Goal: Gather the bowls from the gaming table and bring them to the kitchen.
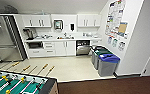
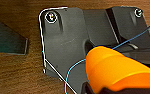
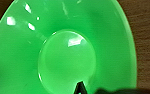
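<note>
Evidently at the carrying step: orange bowl (image 2: 118, 70) close against the left wrist, lime green bowl (image 3: 66, 50) close against the right, both apparently held, though cannot tell how far either set of fingers is closed. Kitchen (image 1: 63, 37) straight ahead, with white cabinets, counter and sink. Next calls for driving forward from brown wood-grain floor onto pale floor, skirting the table-football table (image 1: 21, 85) at near left and the bins (image 1: 106, 62) at right. Wood-grain brown floor beneath both bowls.
</note>
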`<state>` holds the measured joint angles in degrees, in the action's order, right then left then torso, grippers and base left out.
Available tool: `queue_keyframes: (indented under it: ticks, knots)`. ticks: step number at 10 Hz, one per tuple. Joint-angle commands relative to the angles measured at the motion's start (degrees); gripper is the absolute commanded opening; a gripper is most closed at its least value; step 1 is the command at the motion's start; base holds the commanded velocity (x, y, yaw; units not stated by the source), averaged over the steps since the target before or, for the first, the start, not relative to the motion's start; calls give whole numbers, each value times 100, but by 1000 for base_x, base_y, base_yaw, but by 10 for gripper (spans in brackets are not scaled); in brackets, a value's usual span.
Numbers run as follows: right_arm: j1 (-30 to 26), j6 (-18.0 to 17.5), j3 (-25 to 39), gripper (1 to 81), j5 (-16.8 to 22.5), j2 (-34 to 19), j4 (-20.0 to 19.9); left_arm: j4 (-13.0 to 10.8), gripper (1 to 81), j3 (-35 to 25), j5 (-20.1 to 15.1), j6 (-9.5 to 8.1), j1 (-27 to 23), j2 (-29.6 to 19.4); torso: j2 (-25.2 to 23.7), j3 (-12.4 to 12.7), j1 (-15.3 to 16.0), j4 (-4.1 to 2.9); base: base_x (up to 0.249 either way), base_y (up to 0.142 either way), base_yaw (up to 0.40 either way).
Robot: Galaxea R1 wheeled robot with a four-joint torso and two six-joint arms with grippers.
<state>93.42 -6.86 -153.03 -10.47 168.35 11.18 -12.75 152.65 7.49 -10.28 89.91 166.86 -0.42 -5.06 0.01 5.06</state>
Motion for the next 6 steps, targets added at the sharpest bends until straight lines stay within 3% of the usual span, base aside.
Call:
queue_keyframes:
  ticks: [1,6]
  knots:
    - [-143,27,37,10,256,8,121,-43,10,19,-291,34,-179,-65,0,0,0,0,136,0,0]
    - [-161,27,37,10,256,17,130,-52,10,19,-291,35,-179,-56,0,0,0,0,138,0,0]
